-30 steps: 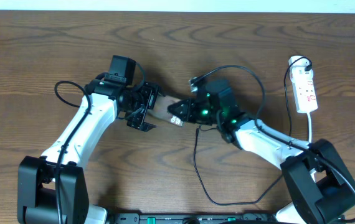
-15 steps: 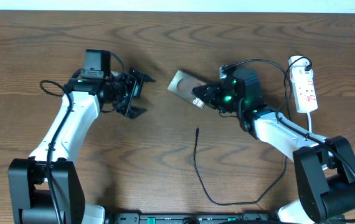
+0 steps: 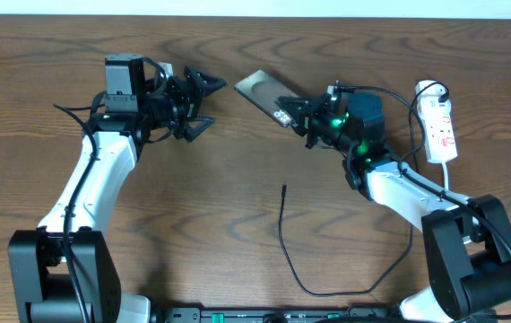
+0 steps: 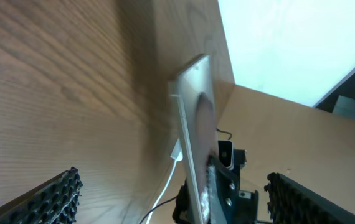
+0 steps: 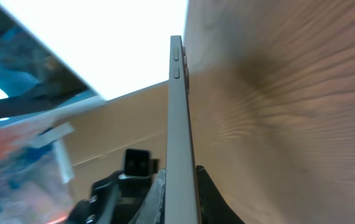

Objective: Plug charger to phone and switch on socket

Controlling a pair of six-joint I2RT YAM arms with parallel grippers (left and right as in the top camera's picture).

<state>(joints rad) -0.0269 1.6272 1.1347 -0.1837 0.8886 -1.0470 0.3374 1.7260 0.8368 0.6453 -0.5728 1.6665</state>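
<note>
My right gripper (image 3: 291,114) is shut on one end of the phone (image 3: 260,91), a flat grey-bronze slab held above the table at the back centre. In the right wrist view the phone (image 5: 177,124) stands edge-on between my jaws (image 5: 180,199). My left gripper (image 3: 203,100) is open and empty, left of the phone and apart from it; in the left wrist view the phone (image 4: 193,124) shows edge-on between my spread fingers (image 4: 171,199). The charger cable (image 3: 284,242) lies loose on the table, its plug tip (image 3: 284,187) free. The white socket strip (image 3: 440,127) lies at the far right.
The socket's white lead (image 3: 446,184) runs down the right side beside my right arm. The black cable loops from the table's middle toward the front edge. The wooden table (image 3: 193,224) stretches bare in front of the left arm.
My right gripper has lifted the phone back and to the right, away from the left gripper. My left gripper has stayed open and moved up and toward the back. The cable stays on the table.
</note>
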